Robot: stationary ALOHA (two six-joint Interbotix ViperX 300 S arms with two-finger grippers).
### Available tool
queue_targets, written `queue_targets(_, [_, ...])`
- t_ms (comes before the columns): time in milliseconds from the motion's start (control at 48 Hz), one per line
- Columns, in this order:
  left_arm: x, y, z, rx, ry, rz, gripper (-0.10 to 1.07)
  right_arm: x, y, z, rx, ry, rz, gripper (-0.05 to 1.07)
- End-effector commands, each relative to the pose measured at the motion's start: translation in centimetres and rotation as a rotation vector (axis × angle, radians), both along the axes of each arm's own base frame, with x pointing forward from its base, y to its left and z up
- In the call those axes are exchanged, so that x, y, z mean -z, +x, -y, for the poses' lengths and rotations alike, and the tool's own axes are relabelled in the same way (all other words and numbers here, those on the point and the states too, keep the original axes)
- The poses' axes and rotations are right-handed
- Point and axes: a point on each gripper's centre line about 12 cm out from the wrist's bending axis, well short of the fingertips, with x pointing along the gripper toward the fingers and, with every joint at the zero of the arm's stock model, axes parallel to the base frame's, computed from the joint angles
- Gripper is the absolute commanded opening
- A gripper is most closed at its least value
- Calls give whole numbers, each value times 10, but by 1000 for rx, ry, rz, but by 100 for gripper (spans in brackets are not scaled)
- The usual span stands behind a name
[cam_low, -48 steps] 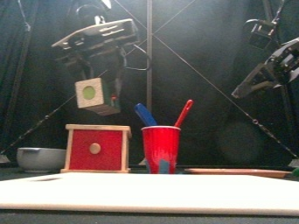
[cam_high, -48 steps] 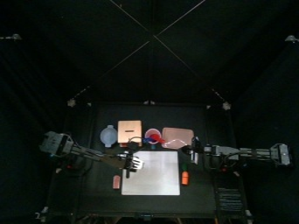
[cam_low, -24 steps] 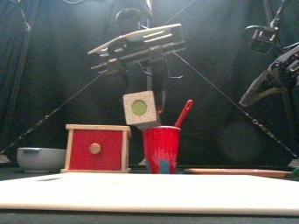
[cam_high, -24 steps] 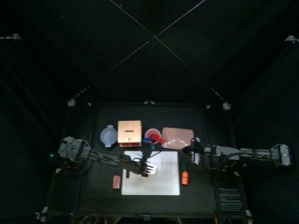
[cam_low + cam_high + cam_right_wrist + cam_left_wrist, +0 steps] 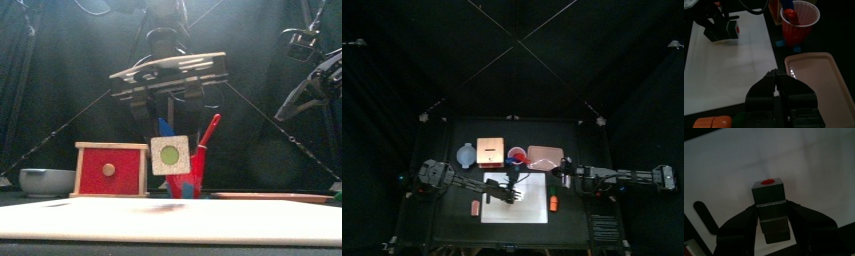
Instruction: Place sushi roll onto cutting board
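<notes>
we find the left fingers [image 5: 170, 160] clamped on the sushi roll [image 5: 170, 155], hanging just above the cutting board [image 5: 174, 222]; release remains. right fingers [image 5: 778, 82] together, idle.

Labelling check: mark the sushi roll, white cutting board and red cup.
Small dark block-shaped sushi roll [image 5: 769, 193]: left wrist view, its side face.
Large flat white cutting board [image 5: 811, 173]: left wrist view, bare surface.
Red plastic cup [image 5: 800, 14]: right wrist view, rim.

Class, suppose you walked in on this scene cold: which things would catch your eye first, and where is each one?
The big white cutting board fills the table's front. Just above it hangs the left hand, gripping a blocky sushi roll with a green centre on its pale end. Behind stand a red cup and a red box; the right hand, shut, rests over a tan tray.
</notes>
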Motion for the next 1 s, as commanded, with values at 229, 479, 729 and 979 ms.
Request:
queue_targets(229, [-7, 10, 6, -28, -30, 36, 68, -2, 1, 0, 4, 5, 4, 9])
queue_targets(479, [-4, 15, 10, -26, -45, 69, 69, -2, 1, 0, 9, 20, -4, 9])
queue_targets(729, [-3, 17, 12, -18, -49, 78, 77, -2, -1, 0, 10, 24, -19, 9])
queue_targets(979, [-6, 19, 12, -19, -49, 89, 93, -4, -3, -1, 10, 23, -18, 9])
